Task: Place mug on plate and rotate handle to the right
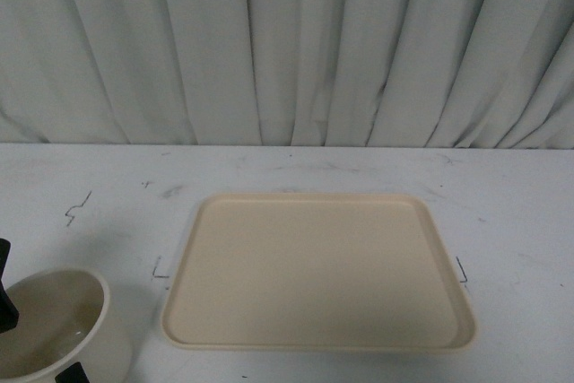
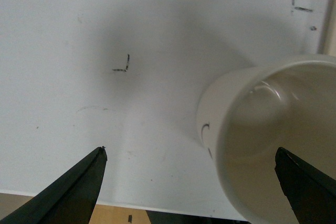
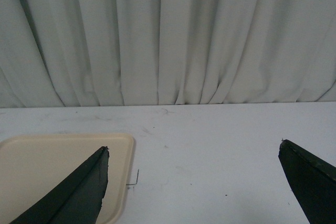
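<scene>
The white mug [image 1: 56, 325] stands on the table at the near left, apart from the plate. Its open mouth faces up. The beige plate [image 1: 318, 271] lies empty at the table's middle. In the left wrist view the mug [image 2: 247, 108] shows a bit of black print on its side; the handle does not show. My left gripper [image 2: 190, 151] is open, with one fingertip [image 2: 302, 184] over the mug's mouth and the other off its side over bare table. My right gripper [image 3: 193, 147] is open and empty above the table, beside a corner of the plate [image 3: 52, 166].
A pale pleated curtain [image 1: 287, 42] hangs along the table's far edge. The white tabletop [image 1: 502, 213] carries small black pen marks by the plate's corners. The table's near edge [image 2: 157, 206] lies close to the mug.
</scene>
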Robot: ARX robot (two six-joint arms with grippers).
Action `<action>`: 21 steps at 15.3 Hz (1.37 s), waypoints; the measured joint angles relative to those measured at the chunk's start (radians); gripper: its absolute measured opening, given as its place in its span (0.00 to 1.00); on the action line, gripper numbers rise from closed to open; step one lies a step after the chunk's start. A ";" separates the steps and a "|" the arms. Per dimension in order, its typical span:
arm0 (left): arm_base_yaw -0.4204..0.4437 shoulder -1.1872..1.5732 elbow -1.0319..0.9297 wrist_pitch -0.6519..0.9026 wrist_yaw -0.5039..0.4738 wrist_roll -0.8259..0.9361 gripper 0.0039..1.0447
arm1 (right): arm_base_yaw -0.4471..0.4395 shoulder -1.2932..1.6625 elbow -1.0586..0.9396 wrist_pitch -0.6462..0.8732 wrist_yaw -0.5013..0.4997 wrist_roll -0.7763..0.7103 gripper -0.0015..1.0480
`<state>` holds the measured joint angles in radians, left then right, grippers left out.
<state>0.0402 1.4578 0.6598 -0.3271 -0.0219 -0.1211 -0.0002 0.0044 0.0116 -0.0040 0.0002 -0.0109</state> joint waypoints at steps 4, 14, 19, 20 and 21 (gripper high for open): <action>0.029 0.114 0.042 0.061 -0.036 0.018 0.94 | 0.000 0.000 0.000 0.000 0.000 0.000 0.94; 0.002 0.132 0.115 -0.021 -0.048 0.051 0.02 | 0.000 0.000 0.000 0.000 0.000 0.000 0.94; -0.267 0.251 0.439 -0.043 -0.022 0.055 0.02 | 0.000 0.000 0.000 0.000 0.000 0.000 0.94; -0.312 0.299 0.478 -0.053 -0.003 0.054 0.02 | 0.000 0.000 0.000 0.000 0.000 0.000 0.94; -0.348 0.341 0.510 -0.055 0.006 0.054 0.02 | 0.000 0.000 0.000 0.000 0.000 0.000 0.94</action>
<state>-0.3080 1.7988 1.1702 -0.3817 -0.0154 -0.0669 -0.0002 0.0044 0.0116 -0.0040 0.0006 -0.0109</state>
